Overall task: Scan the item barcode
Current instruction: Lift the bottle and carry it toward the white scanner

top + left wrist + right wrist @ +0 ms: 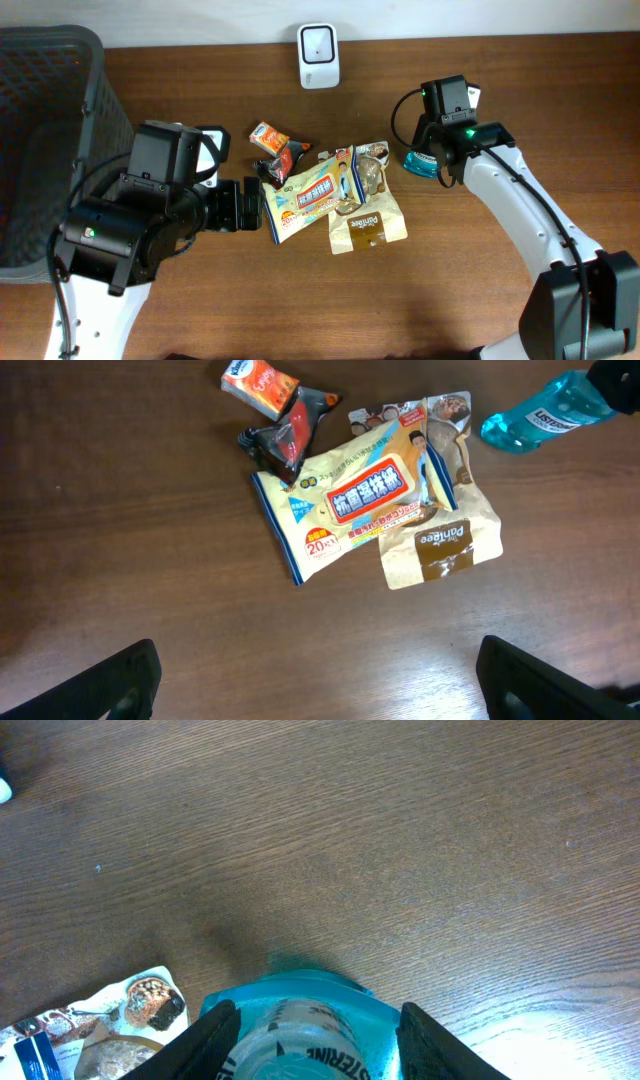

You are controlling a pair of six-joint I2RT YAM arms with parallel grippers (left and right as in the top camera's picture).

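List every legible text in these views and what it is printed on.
"STERINE": bottle label, start cut off by the frame.
"PanBee", roughly: tan pouch.
"20": wipes pack, lower corner.
Large characters on the wipes pack: visible, not readable with confidence.
Print on the orange packet and the rest: too small or blurred.

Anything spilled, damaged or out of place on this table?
Nothing spilled or damaged. The packets lie in a loose overlapping heap, and the blue bottle stands upright, with the right gripper straddling it; whether it grips yet is unclear.
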